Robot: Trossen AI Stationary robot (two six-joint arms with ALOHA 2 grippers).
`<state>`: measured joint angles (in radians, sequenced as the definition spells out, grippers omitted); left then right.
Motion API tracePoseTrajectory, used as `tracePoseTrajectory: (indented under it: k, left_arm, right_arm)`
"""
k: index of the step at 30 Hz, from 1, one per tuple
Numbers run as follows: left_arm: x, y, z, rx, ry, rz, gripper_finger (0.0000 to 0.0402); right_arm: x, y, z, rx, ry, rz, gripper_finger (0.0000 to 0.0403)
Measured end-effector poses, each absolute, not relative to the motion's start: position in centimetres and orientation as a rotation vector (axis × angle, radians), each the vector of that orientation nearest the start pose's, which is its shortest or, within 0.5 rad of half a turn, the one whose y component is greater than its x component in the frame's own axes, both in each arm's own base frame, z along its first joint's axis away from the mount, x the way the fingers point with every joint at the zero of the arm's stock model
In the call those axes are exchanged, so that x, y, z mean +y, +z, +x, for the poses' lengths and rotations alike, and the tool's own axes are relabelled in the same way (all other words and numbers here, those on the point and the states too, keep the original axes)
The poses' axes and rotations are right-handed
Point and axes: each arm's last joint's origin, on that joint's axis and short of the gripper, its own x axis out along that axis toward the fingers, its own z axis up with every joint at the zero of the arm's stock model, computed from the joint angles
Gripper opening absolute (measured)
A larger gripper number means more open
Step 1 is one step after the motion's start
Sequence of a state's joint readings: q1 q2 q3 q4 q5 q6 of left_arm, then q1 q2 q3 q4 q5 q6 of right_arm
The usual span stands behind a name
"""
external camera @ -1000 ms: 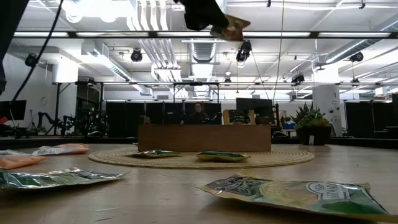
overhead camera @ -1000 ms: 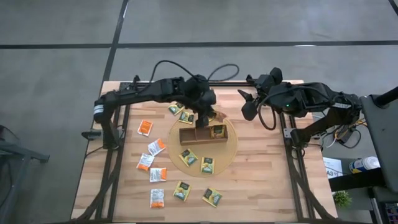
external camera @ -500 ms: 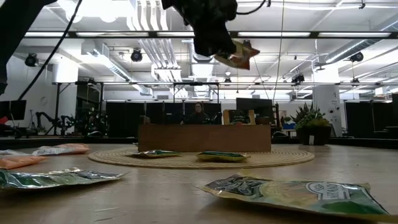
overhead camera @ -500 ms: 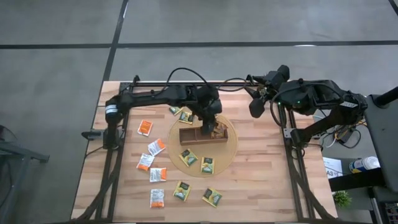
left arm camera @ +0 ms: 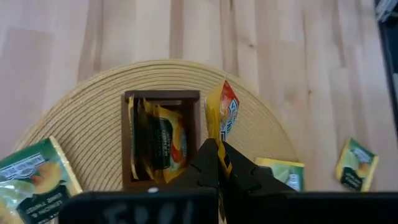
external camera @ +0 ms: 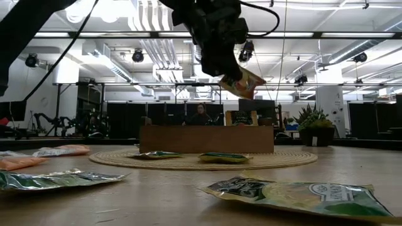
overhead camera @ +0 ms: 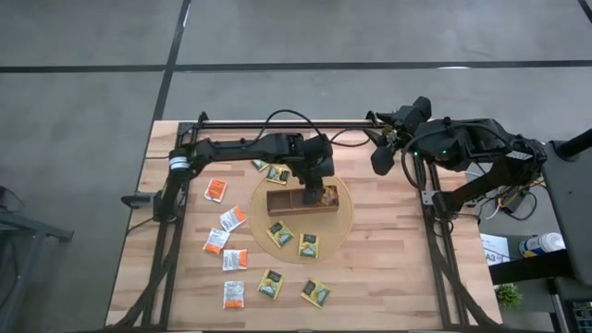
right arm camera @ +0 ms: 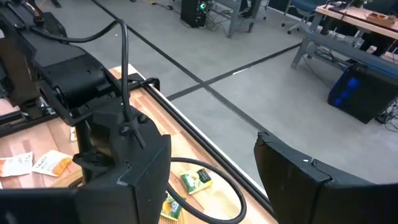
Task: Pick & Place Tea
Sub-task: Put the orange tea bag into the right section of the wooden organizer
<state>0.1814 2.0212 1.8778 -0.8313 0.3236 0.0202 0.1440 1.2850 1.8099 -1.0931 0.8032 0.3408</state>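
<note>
My left gripper (overhead camera: 319, 188) is shut on a yellow-orange tea sachet (left arm camera: 222, 116) and hovers over the right end of the brown wooden tray (overhead camera: 282, 201). The tray stands on a round woven mat (overhead camera: 339, 222). Its end compartment (left arm camera: 160, 140) holds sachets on edge. Loose tea lies around: orange sachets (overhead camera: 232, 218) at the left, green ones (overhead camera: 308, 244) on the mat and near the front edge. My right gripper (right arm camera: 211, 186) hangs open and high at the far right (overhead camera: 379, 159), holding nothing. My left gripper pinches the sachet by one end (left arm camera: 216, 142) between its two fingers. The fingers slant down from the table's left and far side. The sachet sticks out beyond the fingertips, tilted (external camera: 242, 83), lifted clear above the tray.
Two green sachets (overhead camera: 275, 172) lie just beyond the tray, under my left arm. A black cable loops across the table's far edge (overhead camera: 347, 141). Bare wood lies to the right of the mat (overhead camera: 388, 240).
My left gripper has come down toward the tray and shifted toward the table's near edge, still shut on the sachet. The sachet has sunk with it and hangs lower and more tilted above the tray.
</note>
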Motion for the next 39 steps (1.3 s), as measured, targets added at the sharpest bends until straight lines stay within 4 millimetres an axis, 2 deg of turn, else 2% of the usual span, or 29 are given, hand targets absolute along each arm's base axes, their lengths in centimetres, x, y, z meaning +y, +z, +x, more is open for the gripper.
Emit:
tracePoseTrajectory:
  k: [10,15,22,29,34,39]
  left_arm:
    - [7.3,28.3,43.3,0.963,-0.082,-0.184,0.0]
    - [7.2,28.9,42.9,0.979,-0.098,-0.194,0.0]
    - [6.8,32.3,41.9,1.007,-0.117,-0.172,0.0]
    - [6.5,37.3,41.5,0.877,-0.134,-0.106,0.0]
    - [5.8,40.5,40.9,0.78,-0.164,-0.032,0.0]
    - [5.1,41.9,40.5,0.732,-0.19,0.015,0.0]
  right_arm:
    - [0.8,48.4,20.3,0.402,-0.716,0.056,0.0226]
    - [1.1,47.7,20.5,0.469,-0.607,0.079,0.0226]
    - [1.6,45.6,21.2,0.584,-0.485,0.175,0.0226]
    - [2.1,43.1,22.3,0.679,-0.405,0.241,0.0226]
    - [2.3,41.8,23.2,0.685,-0.395,0.243,0.0226]
    - [2.5,41.4,24.0,0.668,-0.338,0.252,0.0226]
